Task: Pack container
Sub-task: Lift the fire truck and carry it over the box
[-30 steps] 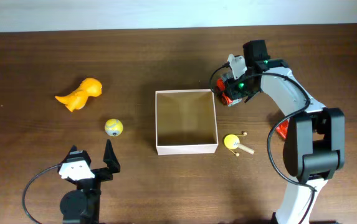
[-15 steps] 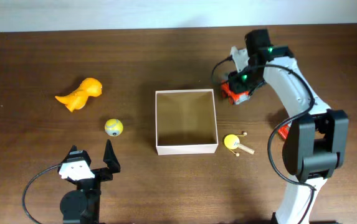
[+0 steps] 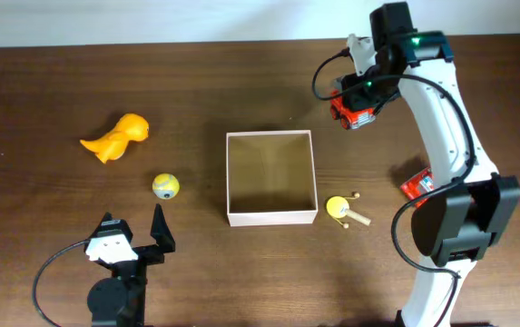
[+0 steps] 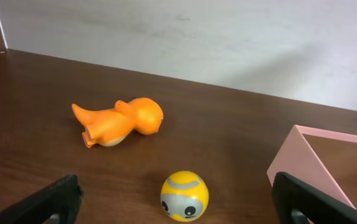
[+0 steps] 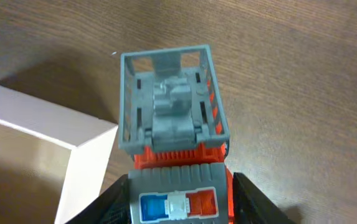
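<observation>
While the left gripper [image 3: 134,227] gapes empty, the right gripper [image 5: 178,202] clamps a red-and-grey toy truck [image 3: 352,112] near the desk's [image 3: 486,64] far edge.

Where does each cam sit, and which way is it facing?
Overhead: above the table, looking straight down; shows left pincer, open, and right pincer gripping the truck.
Left wrist: low, facing the wall past dino, ball and box; own fingers at bottom corners.
Right wrist: above, looking down at the held truck and box corner; own fingers flank it.
Shared: both wrist views catch the box.
</observation>
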`<state>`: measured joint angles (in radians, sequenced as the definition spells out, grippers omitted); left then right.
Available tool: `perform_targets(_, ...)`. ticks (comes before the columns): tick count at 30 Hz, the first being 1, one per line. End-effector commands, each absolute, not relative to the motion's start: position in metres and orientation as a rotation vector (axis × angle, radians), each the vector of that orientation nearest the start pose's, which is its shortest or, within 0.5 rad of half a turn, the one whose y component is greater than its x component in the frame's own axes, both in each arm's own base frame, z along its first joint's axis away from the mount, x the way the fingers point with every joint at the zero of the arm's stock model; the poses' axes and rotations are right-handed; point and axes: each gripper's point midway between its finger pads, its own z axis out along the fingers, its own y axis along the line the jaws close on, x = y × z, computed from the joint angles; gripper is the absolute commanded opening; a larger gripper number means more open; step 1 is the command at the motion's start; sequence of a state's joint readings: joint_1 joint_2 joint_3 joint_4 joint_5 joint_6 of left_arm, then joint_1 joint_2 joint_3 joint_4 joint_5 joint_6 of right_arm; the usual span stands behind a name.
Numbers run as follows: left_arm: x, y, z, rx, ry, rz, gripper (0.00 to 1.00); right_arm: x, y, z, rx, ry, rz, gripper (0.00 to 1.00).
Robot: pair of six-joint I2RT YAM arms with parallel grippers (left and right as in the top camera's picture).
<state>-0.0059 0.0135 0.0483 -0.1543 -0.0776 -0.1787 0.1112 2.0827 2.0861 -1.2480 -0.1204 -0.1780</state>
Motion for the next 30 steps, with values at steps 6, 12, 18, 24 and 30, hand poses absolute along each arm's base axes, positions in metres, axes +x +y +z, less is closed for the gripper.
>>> perform_targets(6, 0.242, 0.011, 0.156, -0.186, 1.675, -0.067, 0.99, 0.461, 0.08, 0.206, -0.41, 2.757, 0.172, 0.44)
perform_targets(12, 0.242, 0.011, 0.156, -0.186, 1.675, -0.067, 0.99, 0.451, 0.107, 0.217, -0.495, 2.745, 0.186, 0.44)
perform_targets(18, 0.242, 0.011, 0.156, -0.186, 1.675, -0.067, 0.99, 0.438, 0.154, 0.218, -0.638, 2.718, 0.212, 0.44)
perform_targets(24, 0.242, 0.011, 0.156, -0.186, 1.675, -0.067, 0.99, 0.421, 0.2, 0.216, -0.696, 2.713, 0.254, 0.44)
perform_targets(30, 0.242, 0.011, 0.156, -0.186, 1.675, -0.067, 0.99, 0.406, 0.234, 0.212, -0.74, 2.707, 0.285, 0.44)
